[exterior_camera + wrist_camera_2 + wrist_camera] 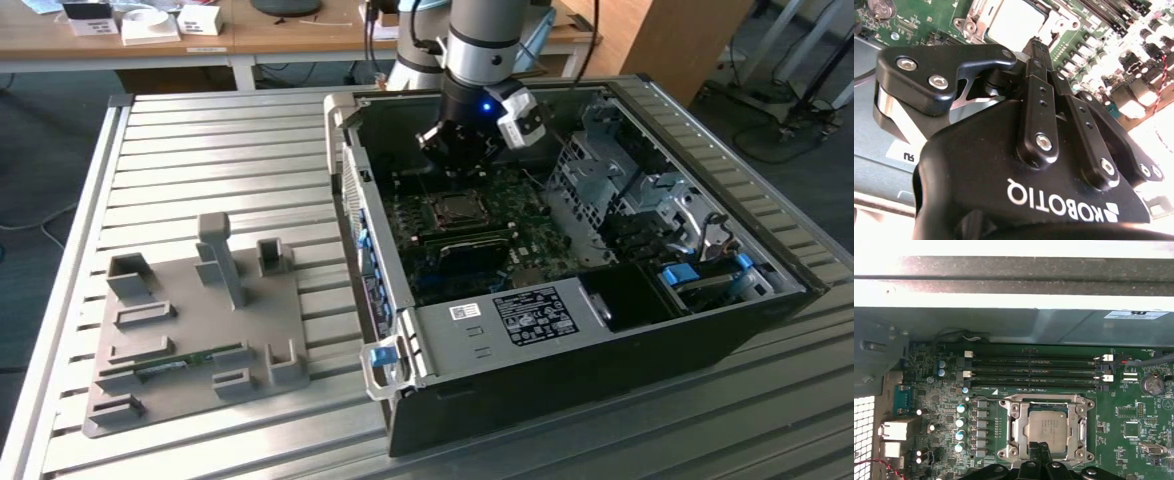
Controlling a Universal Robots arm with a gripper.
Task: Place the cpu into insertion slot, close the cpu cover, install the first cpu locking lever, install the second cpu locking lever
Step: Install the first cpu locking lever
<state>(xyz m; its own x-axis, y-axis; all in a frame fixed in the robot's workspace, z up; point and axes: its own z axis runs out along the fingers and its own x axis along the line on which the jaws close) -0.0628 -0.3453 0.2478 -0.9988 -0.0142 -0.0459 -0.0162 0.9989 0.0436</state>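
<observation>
CPU (1046, 426) lies flat in its socket on the green motherboard (1134, 430), inside the open computer case (561, 340) on the bench (200, 160). The CPU cover (1016, 427) lies down around it, framing the metal top. Whether the levers are latched cannot be told. The hand (1043, 449) hovers just beside the socket's edge, fingers clenched together with nothing visibly between them. The chip looks light, thin and stiff, probably with delicate contacts beneath, so it is best taken by its edges. The cover looks like springy sheet metal, best pressed on its rim.
</observation>
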